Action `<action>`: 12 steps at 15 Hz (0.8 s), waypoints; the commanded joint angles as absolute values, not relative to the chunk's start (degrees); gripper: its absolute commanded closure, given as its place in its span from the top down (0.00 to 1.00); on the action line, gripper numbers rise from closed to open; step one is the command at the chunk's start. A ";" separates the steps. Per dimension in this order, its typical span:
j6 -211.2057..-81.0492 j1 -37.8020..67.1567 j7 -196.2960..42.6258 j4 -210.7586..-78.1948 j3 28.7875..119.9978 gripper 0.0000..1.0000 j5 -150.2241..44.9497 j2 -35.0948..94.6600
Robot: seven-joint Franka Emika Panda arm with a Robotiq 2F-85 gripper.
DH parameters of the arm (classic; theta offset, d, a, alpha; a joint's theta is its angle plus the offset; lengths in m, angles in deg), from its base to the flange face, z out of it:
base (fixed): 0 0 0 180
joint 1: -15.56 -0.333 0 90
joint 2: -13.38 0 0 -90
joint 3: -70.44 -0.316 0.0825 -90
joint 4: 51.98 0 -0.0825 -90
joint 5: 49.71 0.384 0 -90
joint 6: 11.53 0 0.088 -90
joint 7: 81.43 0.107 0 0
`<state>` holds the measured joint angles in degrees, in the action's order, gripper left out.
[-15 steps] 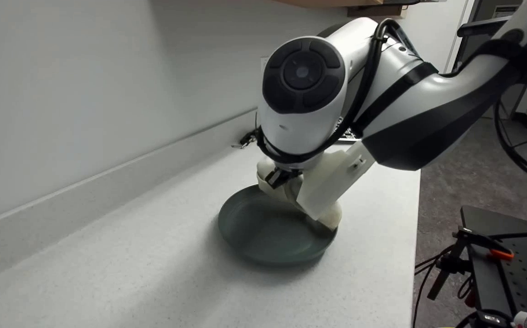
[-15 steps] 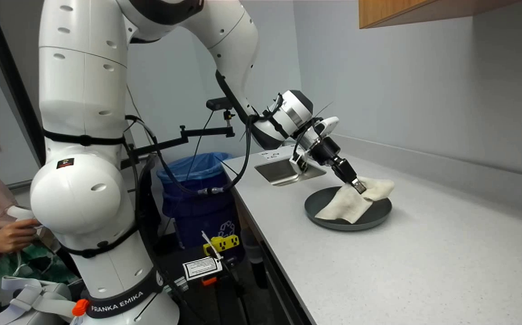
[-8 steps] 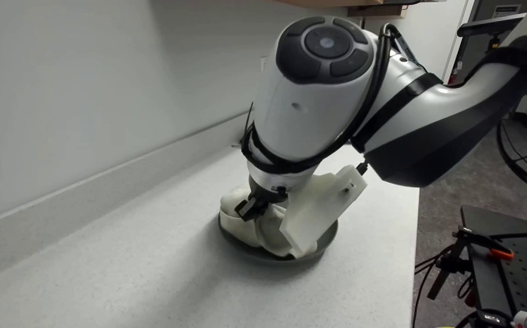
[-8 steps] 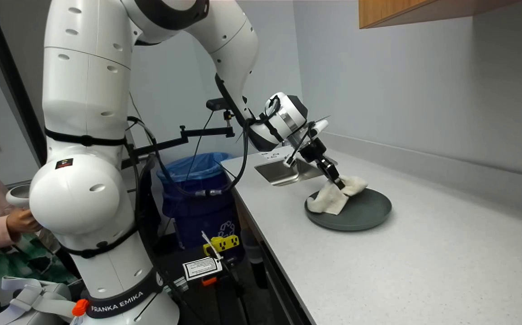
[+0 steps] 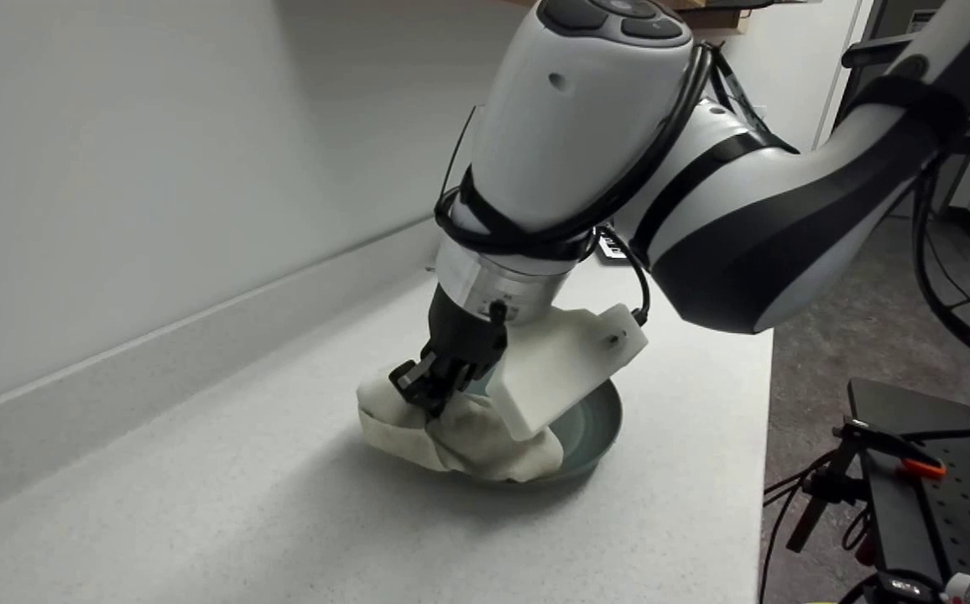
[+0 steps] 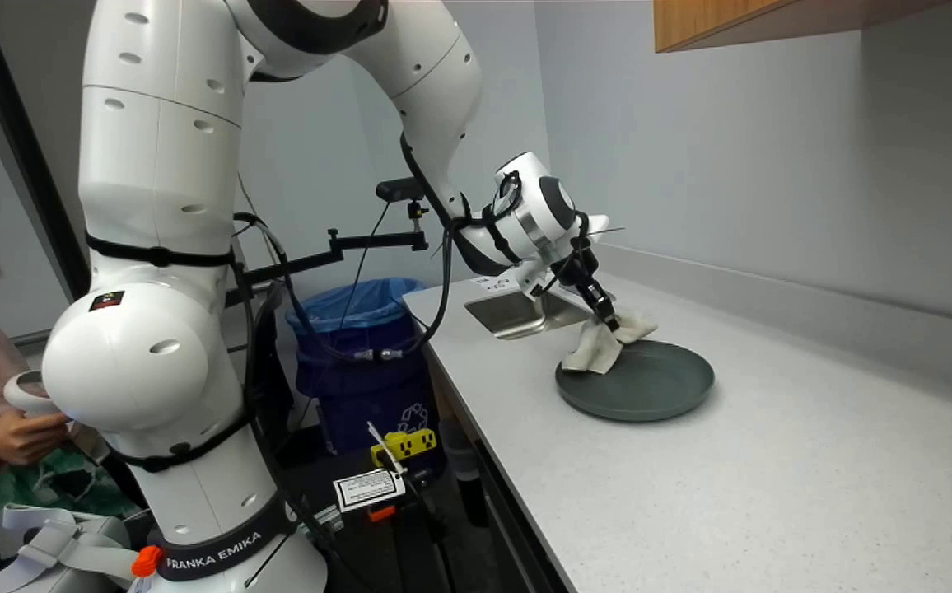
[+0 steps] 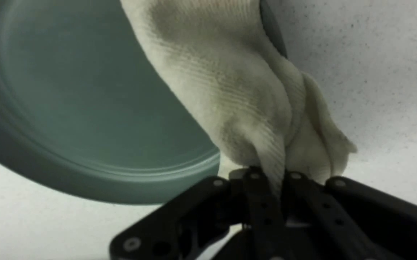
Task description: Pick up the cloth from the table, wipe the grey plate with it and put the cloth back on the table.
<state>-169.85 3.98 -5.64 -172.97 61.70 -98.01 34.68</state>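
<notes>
The cream cloth (image 5: pixel 485 440) hangs bunched from my gripper (image 5: pixel 430 401), whose fingers are closed on a fold of it. The grey-green plate (image 5: pixel 592 424) lies flat on the white counter. In an exterior view, the cloth (image 6: pixel 594 350) drapes over the plate's (image 6: pixel 649 383) sink-side rim, with my gripper (image 6: pixel 610 321) tilted above that rim. In the wrist view, the cloth (image 7: pixel 226 72) covers one side of the plate (image 7: pixel 96 90) and overhangs its rim, ahead of my gripper (image 7: pixel 275 177). The fingertips are partly hidden by the cloth. I cannot tell whether the overhanging part touches the counter.
A metal sink (image 6: pixel 517 317) is set in the counter behind the plate. The wall and backsplash (image 6: pixel 772 288) run along one long side, and the counter's open edge (image 6: pixel 484 445) along the opposite side. A wooden cabinet (image 6: pixel 756 21) hangs above. A person's hand (image 6: pixel 23 436) is behind the arm.
My gripper has carried the cloth across the plate toward the sink-side rim, leaving the plate's middle uncovered. In the last half second it moved a little further past that rim and rose slightly.
</notes>
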 commanded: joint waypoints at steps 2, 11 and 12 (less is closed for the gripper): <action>-170.13 10.11 -16.52 -176.53 56.37 0.02 -85.58 35.40; -161.44 -2.70 -14.54 -176.53 75.17 0.02 -85.16 30.12; -160.31 -3.40 -12.50 -176.08 76.20 0.02 -87.95 29.83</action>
<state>-164.06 0.56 -18.01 -176.38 71.82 -81.97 32.31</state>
